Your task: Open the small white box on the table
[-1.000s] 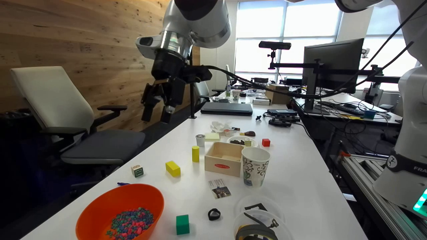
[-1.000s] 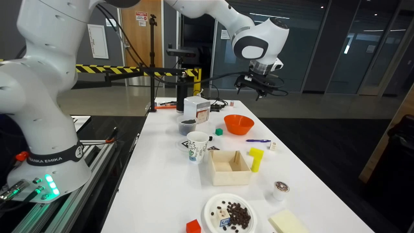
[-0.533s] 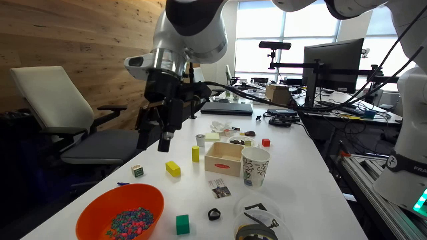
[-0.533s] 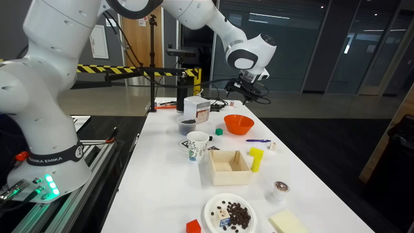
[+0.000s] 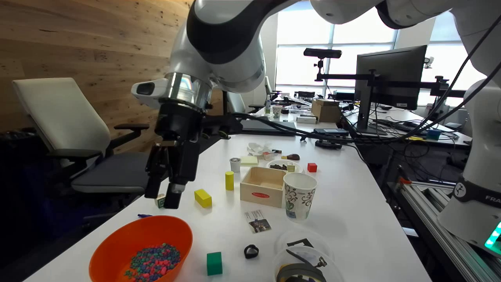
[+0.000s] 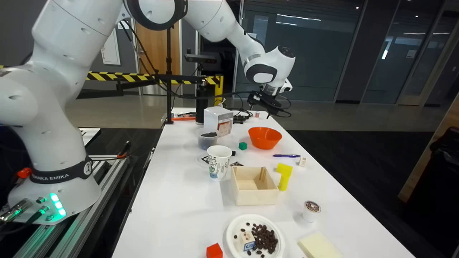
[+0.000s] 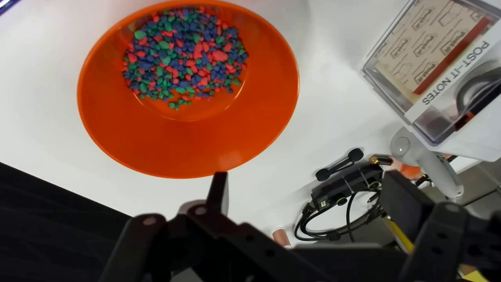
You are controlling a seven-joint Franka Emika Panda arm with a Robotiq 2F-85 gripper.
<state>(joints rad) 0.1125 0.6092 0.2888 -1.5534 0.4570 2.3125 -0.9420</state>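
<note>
The small white box (image 6: 217, 120) stands toward the far end of the white table (image 6: 179, 200) in an exterior view, its tan, reddish-printed side turned to the right. In the wrist view the white box (image 7: 475, 137) is partly cut off at the upper right; a clear-fronted part holds a Post-it notes pack and other small items. My gripper (image 5: 161, 198) hangs in the air above the table, near the orange bowl, apart from the box. Its jaws stand wide apart in the wrist view, with nothing held between the two fingers (image 7: 407, 199).
An orange bowl (image 7: 188, 137) of coloured pebbles lies close to the gripper. A clear tub (image 6: 207, 139) stands directly beside the box, with a paper cup (image 6: 218, 163) and wooden box (image 6: 255, 193) farther off. Black cabled gear (image 7: 344, 186) and a grey-handled item (image 7: 434, 164) lie by the box.
The arm has come down toward the table over the last second, sinking from high up to near the orange bowl. The gripper has stayed open. Objects on the table have not moved.
</note>
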